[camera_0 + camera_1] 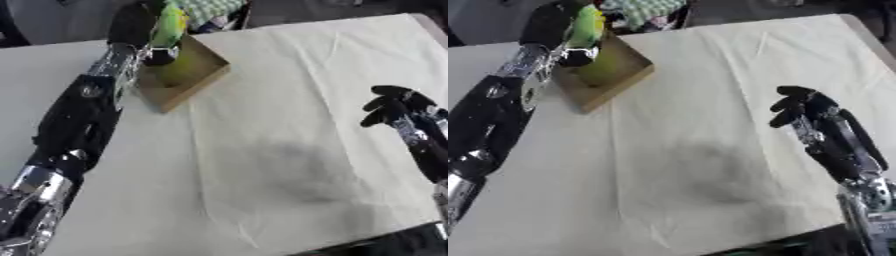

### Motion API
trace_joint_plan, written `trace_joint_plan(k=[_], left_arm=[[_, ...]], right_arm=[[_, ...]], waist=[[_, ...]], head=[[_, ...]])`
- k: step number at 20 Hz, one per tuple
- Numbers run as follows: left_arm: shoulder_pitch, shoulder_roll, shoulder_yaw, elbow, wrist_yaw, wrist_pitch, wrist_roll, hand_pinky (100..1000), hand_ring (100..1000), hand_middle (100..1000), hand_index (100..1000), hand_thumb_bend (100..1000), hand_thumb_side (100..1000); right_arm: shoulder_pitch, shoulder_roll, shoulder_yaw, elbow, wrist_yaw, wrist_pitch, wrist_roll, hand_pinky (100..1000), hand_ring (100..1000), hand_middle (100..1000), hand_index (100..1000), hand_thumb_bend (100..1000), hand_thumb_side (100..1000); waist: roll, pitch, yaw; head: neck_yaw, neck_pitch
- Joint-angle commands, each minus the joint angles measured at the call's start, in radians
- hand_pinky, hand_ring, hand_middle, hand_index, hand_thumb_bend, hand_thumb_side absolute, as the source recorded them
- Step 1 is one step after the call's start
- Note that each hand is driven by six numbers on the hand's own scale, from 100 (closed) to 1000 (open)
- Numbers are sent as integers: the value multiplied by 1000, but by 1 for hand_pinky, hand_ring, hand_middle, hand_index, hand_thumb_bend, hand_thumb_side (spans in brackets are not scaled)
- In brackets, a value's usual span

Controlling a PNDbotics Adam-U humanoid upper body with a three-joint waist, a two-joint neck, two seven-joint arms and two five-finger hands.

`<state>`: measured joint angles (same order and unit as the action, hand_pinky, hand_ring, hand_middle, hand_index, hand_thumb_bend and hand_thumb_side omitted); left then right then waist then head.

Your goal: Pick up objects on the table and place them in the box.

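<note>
Left hand held a green-yellow object over the box, at the placing step.

The black left hand point(140, 27) was curled round a soft-looking green and yellow object point(169, 25) just above the shallow brown cardboard box point(188, 70) at the far left of the cream cloth-covered table point(289, 150). The right hand point(798, 107) hovered empty with fingers curled, well apart. Next, by my judgement, the fingers needed to release the object over the box's interior.
</note>
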<state>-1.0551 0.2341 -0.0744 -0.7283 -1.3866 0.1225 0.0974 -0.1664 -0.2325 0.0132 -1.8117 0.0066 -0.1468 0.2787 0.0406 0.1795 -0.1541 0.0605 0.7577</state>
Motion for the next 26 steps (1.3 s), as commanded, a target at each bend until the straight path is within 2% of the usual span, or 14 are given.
trace_joint_plan(k=[1,2,3,5,7,10,14,16,17,18,21,26], left_arm=[[-21,16,11,-9,-13,4,-52,857,907,962,983,331,571],[-21,17,12,-12,-13,4,-60,857,907,962,983,331,571],[-21,19,12,-14,-14,5,-65,871,928,986,998,387,604],[-21,20,13,-20,-16,7,-66,875,934,993,1000,431,631],[-20,21,13,-24,-16,9,-62,875,934,992,1000,438,633],[-18,23,11,-34,-7,6,-50,861,920,971,984,434,618],[-9,38,0,-93,69,-18,-1,815,851,869,927,366,568],[4,61,-12,-157,158,-38,15,778,790,794,878,332,553],[13,75,-21,-195,212,-45,17,774,785,787,873,328,552],[26,93,-29,-249,276,-52,20,739,742,736,832,295,554],[95,159,-52,-458,504,-55,22,699,682,658,782,200,559],[265,239,-41,-794,879,9,35,657,611,586,738,100,568]], right_arm=[[-8,-11,-1,-12,-3,-2,3,600,549,591,807,100,639],[-8,-11,-1,-12,-3,-2,4,600,549,591,807,100,639],[-8,-11,-2,-12,-2,-2,4,600,549,590,806,100,639],[-8,-11,-2,-12,-2,-3,5,600,549,590,805,100,639],[-8,-11,-1,-12,-1,-3,6,600,549,589,804,100,638],[-8,-12,-2,-12,-1,-3,7,600,549,589,803,100,638],[-9,-11,-4,-11,0,-3,6,600,549,589,803,100,637],[-9,-11,-8,-11,1,-3,3,600,549,589,804,100,637],[-9,-12,-10,-11,2,-3,1,600,548,589,804,100,637],[-9,-12,-13,-11,2,-3,-2,600,548,589,806,100,635],[-11,-14,-20,-12,3,-1,-14,599,547,589,812,100,632],[-12,-16,-24,-13,5,2,-28,598,547,589,818,100,630]], waist=[[-5,-15,1],[-5,-15,1],[-5,-15,2],[-6,-15,3],[-6,-14,4],[-8,-14,5],[-9,-14,10],[-9,-12,15],[-8,-12,17],[-8,-11,22],[-8,-9,35],[-12,-8,56]], head=[[0,-10],[0,-10],[0,-10],[0,-10],[-1,-10],[-1,-10],[-5,-14],[-11,-16],[-13,-16],[-18,-17],[-29,-19],[-39,-21]])
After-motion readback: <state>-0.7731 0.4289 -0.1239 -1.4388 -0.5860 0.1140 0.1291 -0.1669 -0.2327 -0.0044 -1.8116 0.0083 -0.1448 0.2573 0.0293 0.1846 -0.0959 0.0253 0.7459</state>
